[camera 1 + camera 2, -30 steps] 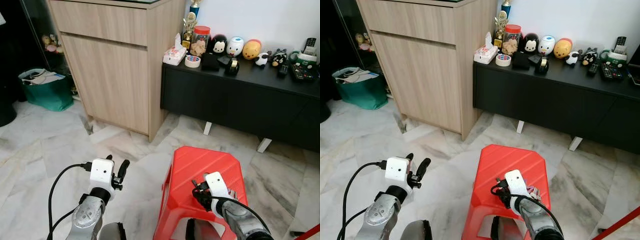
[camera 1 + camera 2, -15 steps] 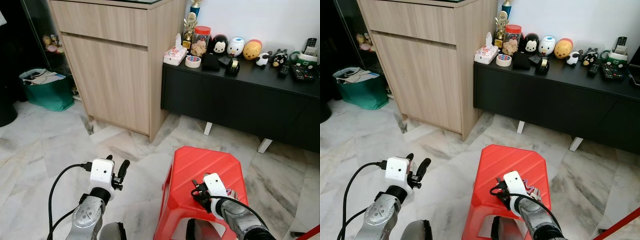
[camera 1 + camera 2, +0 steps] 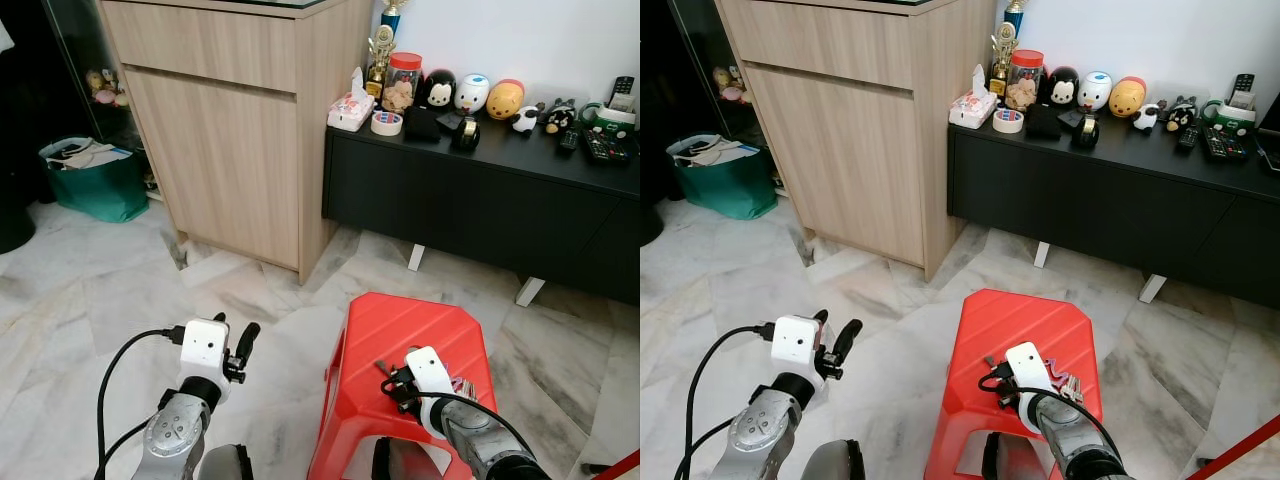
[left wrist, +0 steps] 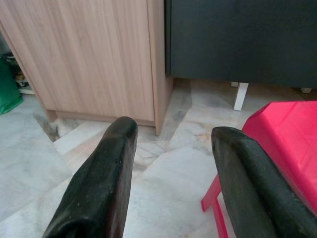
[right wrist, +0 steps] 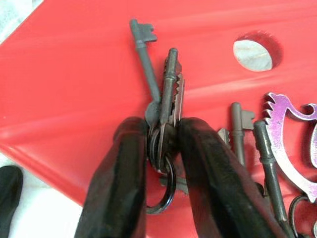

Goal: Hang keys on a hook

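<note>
The left pincer [image 3: 236,346] hovers over the marble floor [image 3: 90,290], fingers spread wide. The right pincer [image 5: 163,144] is clamped on the keys [image 5: 166,106], which lie on the red stool [image 3: 400,330] beside a purple key fob [image 5: 290,144].

I note the held keys [image 5: 171,119] lie inside the wrist picture; their ring sits partly hidden behind the right gripper's fingers [image 5: 121,188]. The stool [image 3: 400,330] is cut off below.
</note>
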{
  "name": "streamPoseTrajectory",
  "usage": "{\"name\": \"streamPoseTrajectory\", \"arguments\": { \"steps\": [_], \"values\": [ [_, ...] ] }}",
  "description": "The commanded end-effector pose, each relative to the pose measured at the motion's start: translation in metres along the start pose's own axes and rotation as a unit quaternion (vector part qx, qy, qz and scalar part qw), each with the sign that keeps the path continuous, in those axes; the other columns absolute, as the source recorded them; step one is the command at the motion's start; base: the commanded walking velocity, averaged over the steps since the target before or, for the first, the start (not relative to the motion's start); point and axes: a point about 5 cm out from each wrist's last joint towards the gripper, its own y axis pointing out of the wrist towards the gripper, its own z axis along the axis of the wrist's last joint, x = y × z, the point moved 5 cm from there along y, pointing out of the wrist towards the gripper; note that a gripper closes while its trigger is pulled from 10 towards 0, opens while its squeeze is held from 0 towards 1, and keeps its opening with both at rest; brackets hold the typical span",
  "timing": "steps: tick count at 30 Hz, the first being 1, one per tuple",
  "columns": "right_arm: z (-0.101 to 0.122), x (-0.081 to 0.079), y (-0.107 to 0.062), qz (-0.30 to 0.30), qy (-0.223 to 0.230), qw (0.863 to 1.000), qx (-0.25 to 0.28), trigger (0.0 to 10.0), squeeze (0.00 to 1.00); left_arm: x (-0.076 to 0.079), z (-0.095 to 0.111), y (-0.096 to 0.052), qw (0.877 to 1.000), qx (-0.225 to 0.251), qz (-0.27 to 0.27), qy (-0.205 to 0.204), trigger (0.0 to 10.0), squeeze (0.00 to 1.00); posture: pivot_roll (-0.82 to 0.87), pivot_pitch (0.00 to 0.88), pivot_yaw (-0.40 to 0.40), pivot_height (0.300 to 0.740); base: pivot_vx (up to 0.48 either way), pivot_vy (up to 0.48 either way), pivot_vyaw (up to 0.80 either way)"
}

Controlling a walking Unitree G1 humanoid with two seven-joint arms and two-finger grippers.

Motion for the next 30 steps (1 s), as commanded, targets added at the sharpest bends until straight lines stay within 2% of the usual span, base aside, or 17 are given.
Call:
{"name": "streamPoseTrajectory", "arguments": {
  "steps": [1, 4, 8, 10, 12, 16, 19, 20, 21, 23, 24, 25, 26, 30],
  "values": [
    [-0.012, 0.002, -0.001, -0.008, 0.01, 1.0, -0.02, 0.0, 0.0, 0.002, -0.001, 0.0, 1.0, -0.005, -0.005, 0.004, 10.0, 0.0, 0.06, 0.0, -0.066, 0.586, 0.0, 0.0, 0.0],
    [-0.007, 0.004, -0.001, -0.018, 0.019, 1.0, -0.005, 0.0, 0.0, 0.002, -0.002, 0.0, 1.0, -0.006, -0.004, 0.006, 10.0, 0.0, 0.06, 0.0, -0.066, 0.586, 0.0, 0.0, 0.0],
    [0.016, 0.011, -0.003, -0.029, 0.039, 0.997, 0.054, 0.0, 0.0, 0.002, -0.002, 0.001, 1.0, -0.007, -0.002, 0.006, 10.0, 0.0, 0.06, 0.0, -0.071, 0.586, 0.0, 0.0, 0.0],
    [0.016, 0.011, -0.003, -0.029, 0.039, 0.997, 0.054, 0.0, 0.0, 0.002, -0.002, 0.001, 1.0, -0.007, -0.002, 0.006, 10.0, 0.0, 0.06, 0.0, -0.071, 0.586, 0.0, 0.0, 0.0],
    [0.035, 0.016, -0.006, -0.033, 0.049, 0.993, 0.102, 0.0, 0.0, 0.001, -0.002, 0.001, 1.0, -0.007, 0.0, 0.006, 10.0, 0.0, 0.06, 0.0, -0.071, 0.586, 0.0, 0.0, 0.0],
    [0.05, 0.021, -0.011, -0.037, 0.051, 0.988, 0.139, 0.0, 0.0, 0.0, -0.002, 0.001, 1.0, -0.008, 0.002, 0.007, 10.0, 0.0, 0.05, 0.0, -0.074, 0.586, 0.0, 0.0, 0.0],
    [0.079, 0.028, -0.024, -0.044, 0.056, 0.973, 0.219, 0.0, 0.0, -0.002, -0.002, 0.002, 1.0, -0.006, 0.01, 0.008, 10.0, 0.0, 0.05, 0.0, -0.077, 0.586, 0.0, 0.0, 0.0],
    [0.079, 0.028, -0.024, -0.044, 0.056, 0.973, 0.219, 0.0, 0.0, -0.002, -0.002, 0.002, 1.0, -0.006, 0.01, 0.008, 10.0, 0.0, 0.05, 0.0, -0.077, 0.586, 0.0, 0.0, 0.0],
    [0.094, 0.031, -0.033, -0.047, 0.065, 0.961, 0.263, 0.0, 0.0, -0.005, 0.0, 0.002, 1.0, -0.002, 0.017, 0.008, 10.0, 0.0, 0.05, 0.0, -0.077, 0.586, 0.0, 0.0, 0.0],
    [0.102, 0.031, -0.039, -0.044, 0.068, 0.955, 0.285, 0.0, 0.0, -0.006, 0.001, 0.003, 1.0, 0.001, 0.019, 0.008, 10.0, 0.0, 0.05, 0.0, -0.081, 0.586, 0.0, 0.0, 0.0],
    [0.108, 0.03, -0.044, -0.041, 0.068, 0.95, 0.302, 1.1, 0.0, -0.006, 0.003, 0.003, 1.0, 0.005, 0.02, 0.008, 10.0, 0.0, 0.05, 0.0, -0.081, 0.586, 0.0, 0.0, 0.0],
    [0.108, 0.03, -0.044, -0.041, 0.068, 0.95, 0.302, 1.1, 0.0, -0.006, 0.003, 0.003, 1.0, 0.005, 0.02, 0.008, 10.0, 0.0, 0.05, 0.0, -0.081, 0.586, 0.0, 0.0, 0.0],
    [0.11, 0.03, -0.048, -0.044, 0.075, 0.946, 0.313, 10.0, 0.0, -0.006, 0.006, 0.004, 1.0, 0.01, 0.021, 0.007, 10.0, 0.0, 0.05, 0.0, -0.081, 0.586, 0.0, 0.0, 0.0],
    [0.107, 0.028, -0.052, -0.037, 0.084, 0.944, 0.318, 10.0, 0.0, -0.006, 0.008, 0.005, 1.0, 0.015, 0.02, 0.005, 10.0, 0.0, 0.05, 0.0, -0.081, 0.586, 0.0, 0.0, 0.0]
  ]
}}
